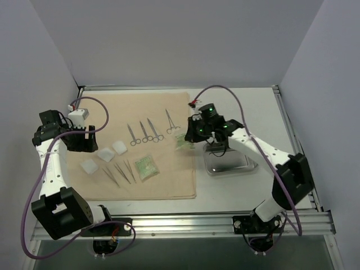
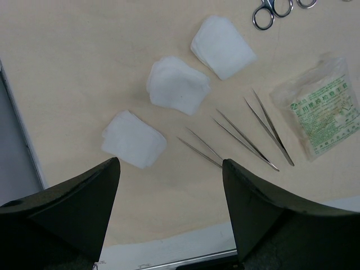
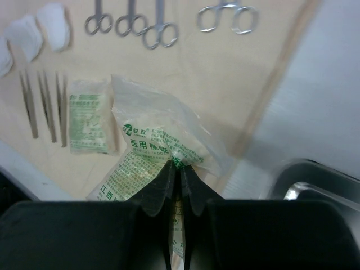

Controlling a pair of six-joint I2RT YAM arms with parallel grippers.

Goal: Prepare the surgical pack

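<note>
At cloth point(image 1: 112, 115) edge, right jaws pinch green packet point(image 1: 181, 144) beside tray point(image 1: 233, 161).

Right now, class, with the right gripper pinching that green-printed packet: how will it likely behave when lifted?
Probably floppy: the packet is thin crinkled film, pinched near its middle by the right gripper, so it should droop. Likely light: mostly clear film over pale filling. Its glossy film may slip.

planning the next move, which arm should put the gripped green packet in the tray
Right: the right fingers pinch the packet near the tray; the left fingers are open, away by the gauze.
</note>
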